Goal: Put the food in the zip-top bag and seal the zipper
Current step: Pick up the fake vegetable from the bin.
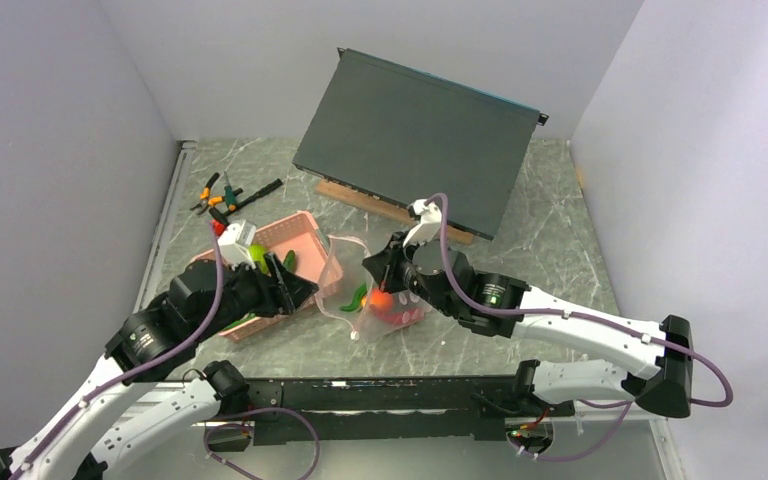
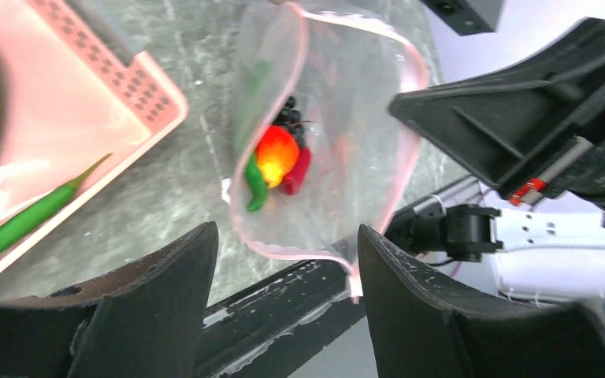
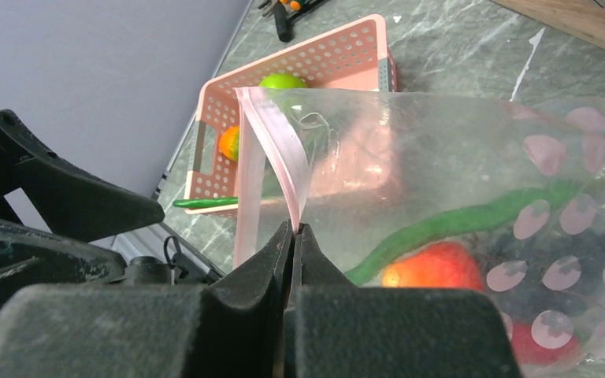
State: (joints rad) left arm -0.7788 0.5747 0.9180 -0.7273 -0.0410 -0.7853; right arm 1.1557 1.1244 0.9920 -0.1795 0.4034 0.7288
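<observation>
The clear zip-top bag lies right of the pink basket, its mouth open toward my left gripper. In the left wrist view it holds an orange-red mango, a green pepper, a red piece and dark grapes. My right gripper is shut on the pink zipper strip and lifts that edge. My left gripper is open and empty, with the bag's near rim just ahead of its fingertips. A green apple, an orange piece and a long green pepper lie in the basket.
The pink slotted basket stands left of the bag, under my left arm. Orange-handled pliers lie at the back left. A dark panel leans at the back on a wooden strip. The table's front rail runs close below the bag.
</observation>
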